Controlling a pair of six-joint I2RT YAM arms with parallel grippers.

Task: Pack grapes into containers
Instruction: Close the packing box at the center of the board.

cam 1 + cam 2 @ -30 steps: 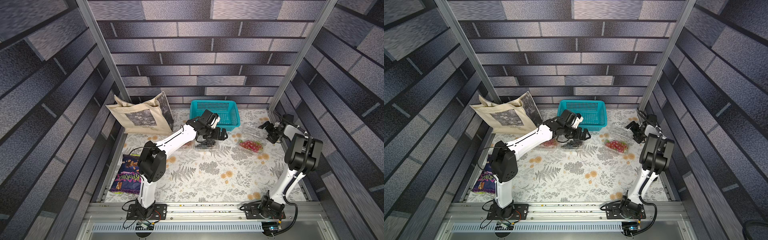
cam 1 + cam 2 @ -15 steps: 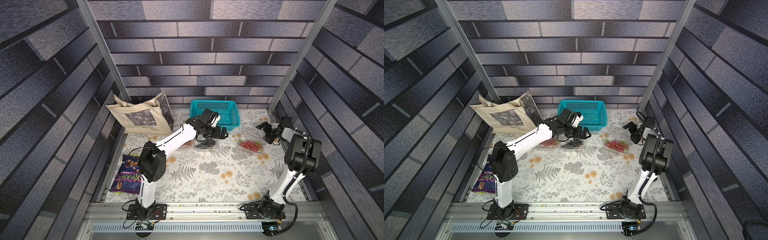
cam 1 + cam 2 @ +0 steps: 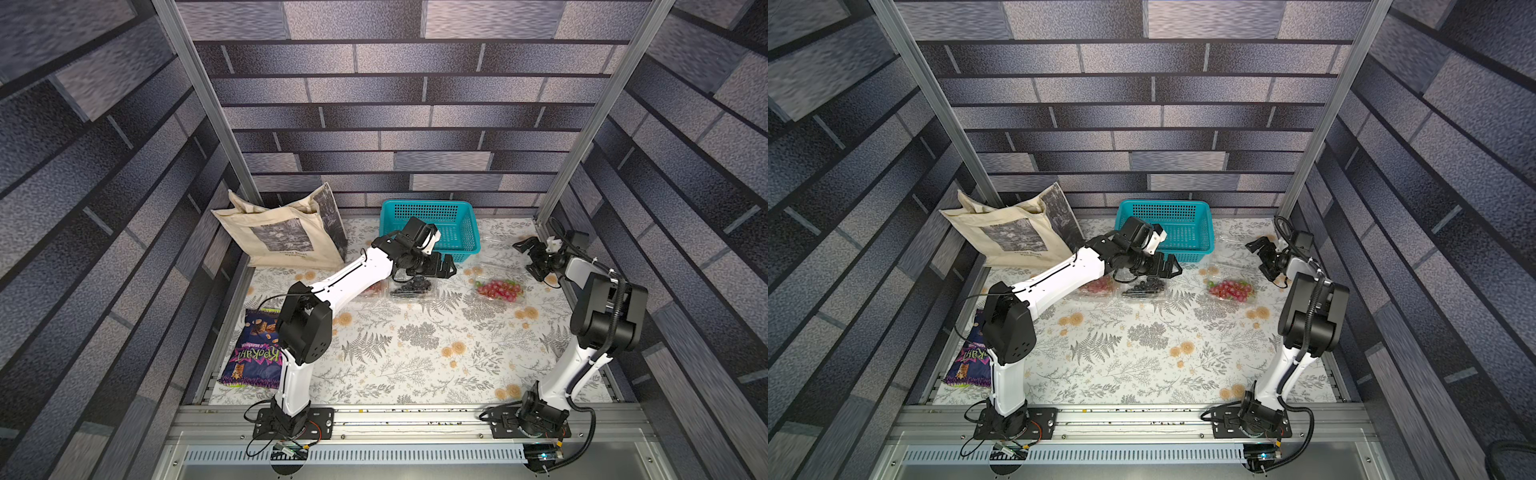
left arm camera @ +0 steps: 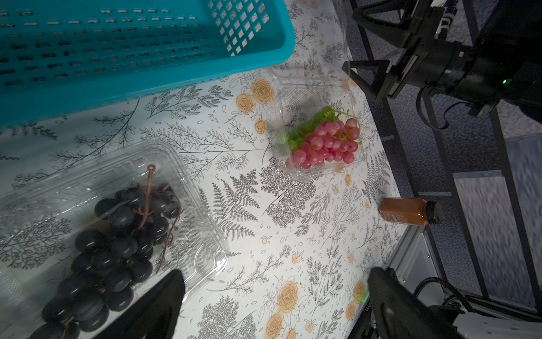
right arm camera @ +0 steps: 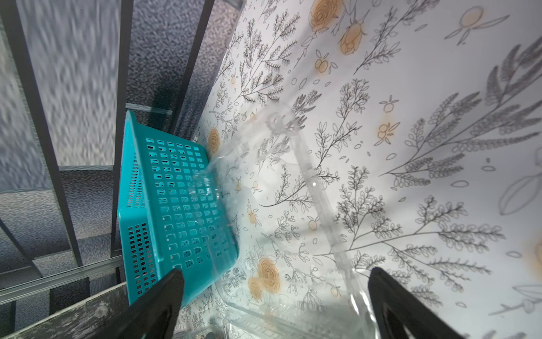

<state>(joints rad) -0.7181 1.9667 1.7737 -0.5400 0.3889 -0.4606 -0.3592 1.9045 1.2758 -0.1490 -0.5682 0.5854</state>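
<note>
The left fingers [image 4: 158, 308] are spread wide and grasp nothing. They hang well above the table, near the clear container [image 4: 202, 234] where the dark grapes [image 4: 117, 240] lie. If its lid is shut, I cannot tell. The right fingers [image 5: 155, 305] are released too, nothing clamped. The raised clear lid [image 5: 322, 205] of a second container [image 4: 331, 173] passes between them; touching or not, I cannot tell. Prob. they stand there to fold this lid down, since the second container holds already its red grapes [image 4: 325, 143] w/ a few green ones. A third container [image 3: 1084, 294] w/ a reddish bunch [image 3: 1099, 285] shows partly under the left arm. So every bunch I see is in a box; closing seems what remains.

Further out, the teal basket [image 3: 428, 203] stands at the back of the surface [image 3: 415, 353]; no grapes show in its visible part. A small bottle [image 4: 407, 211] w/ brown liquid lies at the surface's edge, label too small to read. The beige tote bag [image 3: 282, 237] carries a grey print and one text line, unreadable. The snack bag [image 3: 257, 353] shows Cyrillic letters, approx. "Крокан", upside down in a top view.
</note>
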